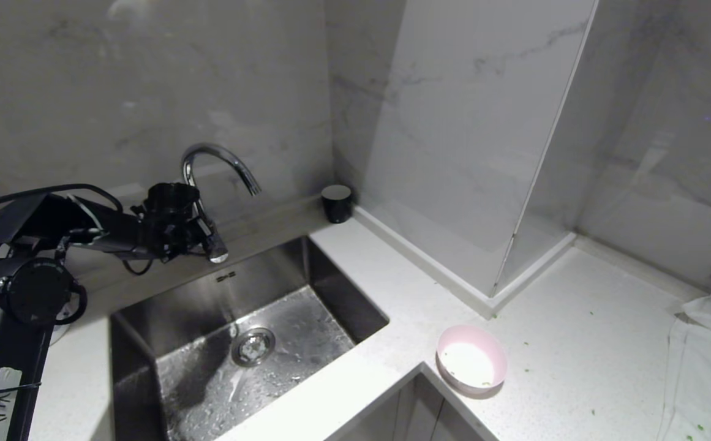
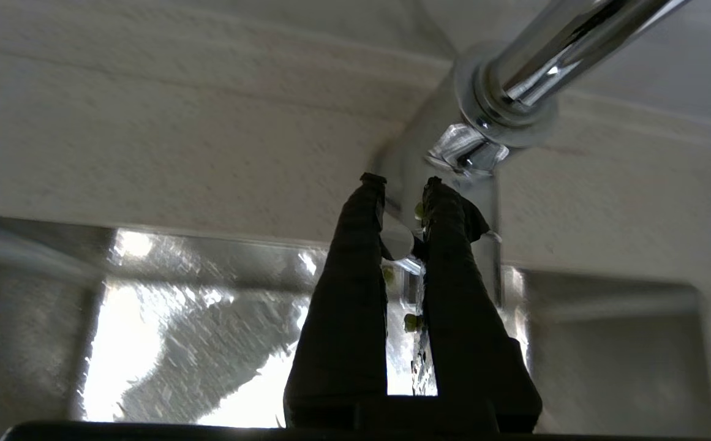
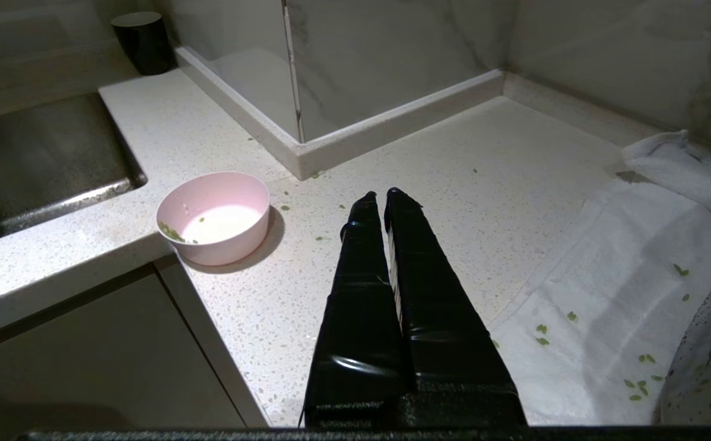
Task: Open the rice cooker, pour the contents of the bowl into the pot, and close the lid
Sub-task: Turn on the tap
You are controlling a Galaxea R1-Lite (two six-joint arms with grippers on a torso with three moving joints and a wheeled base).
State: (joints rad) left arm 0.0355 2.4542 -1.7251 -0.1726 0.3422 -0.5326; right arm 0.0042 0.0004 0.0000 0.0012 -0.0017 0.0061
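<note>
The right hand (image 3: 378, 195) hangs nearest of all, high over the front of the worktop (image 1: 575, 343) with its two black fingers pressed together and nothing between them. Just beyond and to its left, at the worktop's inner corner beside the sink (image 1: 147, 343), stands the bowl (image 1: 471, 366), upright, pink outside and white within. It holds a white layer with a few green bits (image 3: 171, 231) on it and near the rim, and more lie loose on the worktop and on the white cloth (image 3: 606, 288) spread to the right. The rice cooker, its lid and its pot appear in none of the views, so where the bowl would have to be carried cannot be told.

Farther back and across the sink, the left hand (image 2: 401, 184) reaches to the base of the chrome faucet (image 1: 220, 165). Its fingers have drawn narrow around the faucet's short lever (image 2: 399, 242), which sits between the pads, green flecks stuck to them. The sink basin is wet around the drain (image 1: 253, 345).

For the bowl, the right hand is plainly the nearer: the bowl lies a little left and ahead of its fingertips with bare worktop between, while the left arm would have to leave the faucet and cross the whole basin. A small black cup (image 1: 337, 202) stands at the wall beyond, clear of either path.
</note>
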